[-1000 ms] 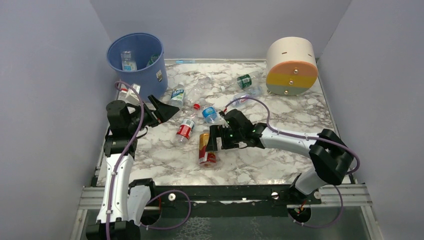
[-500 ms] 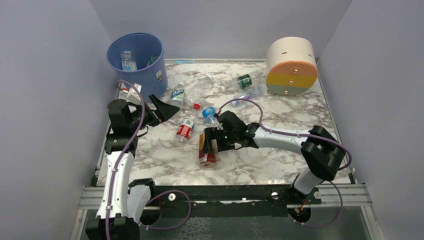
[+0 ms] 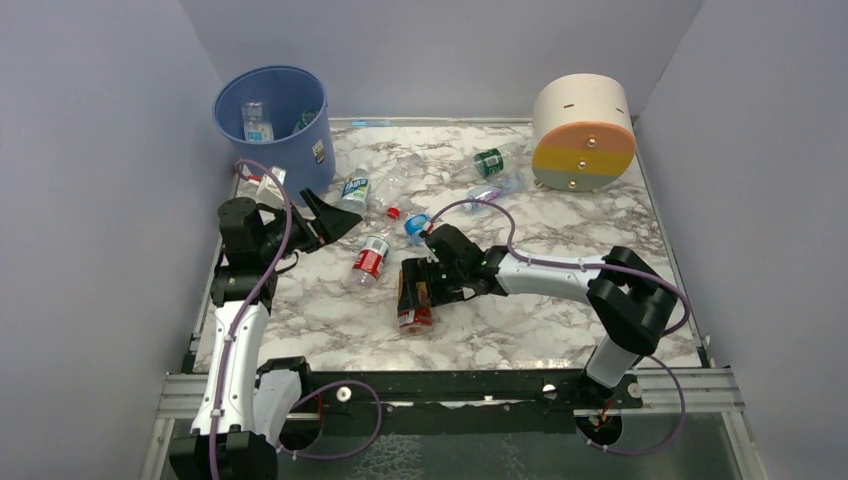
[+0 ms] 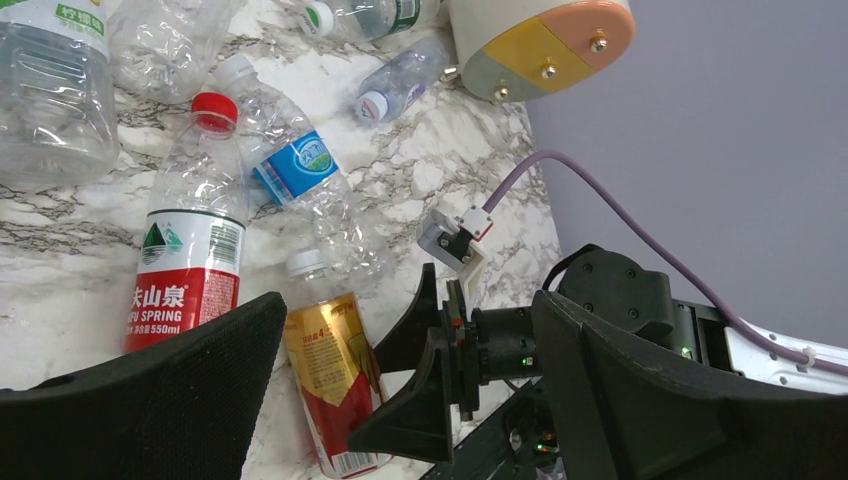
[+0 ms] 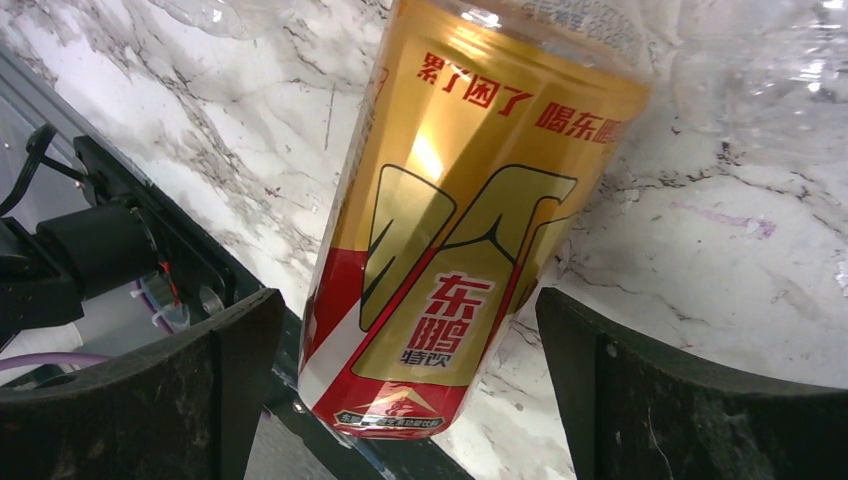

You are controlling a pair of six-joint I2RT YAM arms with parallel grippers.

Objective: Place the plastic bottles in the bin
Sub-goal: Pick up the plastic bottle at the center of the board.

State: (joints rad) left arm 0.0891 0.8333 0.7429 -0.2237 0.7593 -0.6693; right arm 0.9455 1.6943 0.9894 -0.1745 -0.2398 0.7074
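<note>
The amber bottle with a red and gold label (image 3: 413,297) lies on the marble table. My right gripper (image 3: 416,284) is open and straddles it. In the right wrist view the bottle (image 5: 450,230) sits between the fingers without touching them, and the gripper (image 5: 410,330) is empty. My left gripper (image 3: 335,222) is open and empty, held above the table near the blue bin (image 3: 300,160). The bin holds a few bottles. A red-label bottle (image 3: 371,257) and a blue-label bottle (image 3: 418,228) lie between the arms.
The cream, orange and yellow drum (image 3: 583,135) stands at the back right. A green-label bottle (image 3: 490,162) and a small clear bottle (image 3: 482,196) lie beside it. A crushed clear bottle (image 3: 400,172) lies near the back. Walls close in on both sides.
My right gripper has moved slightly left over the amber bottle. The left arm has barely moved.
</note>
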